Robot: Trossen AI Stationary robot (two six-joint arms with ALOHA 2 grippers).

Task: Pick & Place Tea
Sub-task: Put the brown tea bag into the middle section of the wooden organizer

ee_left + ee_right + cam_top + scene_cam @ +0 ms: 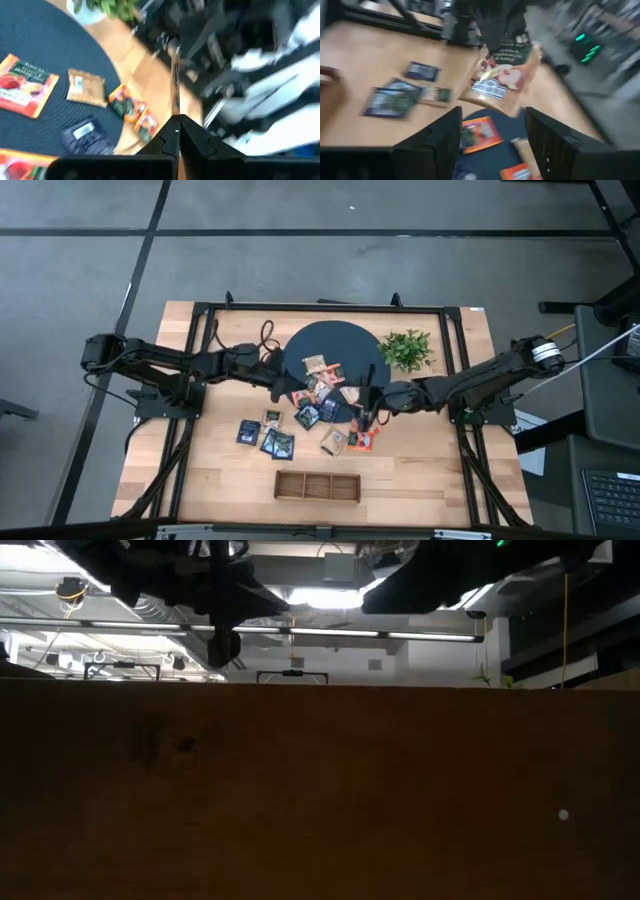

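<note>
Right end effector (492,130) fingers fill the front of its wrist view, spread wide and released, with nothing between them. Just beyond them hangs a beige sachet (500,77) with an apple picture, pinched at its top edge by the left end effector (176,125). That one is clenched, and the packet shows edge-on between its tips. Both arms meet over the middle of the bench (200,480), at the near rim of the round dark mat (330,345).

By my reading the task has barely begun. The wooden tray (317,486) near the bench's front edge looks empty in all three compartments. The other tea sachets (280,443) lie scattered on the mat and on the wood between mat and tray. One packet is lifted; placing it and collecting all the others remains.
</note>
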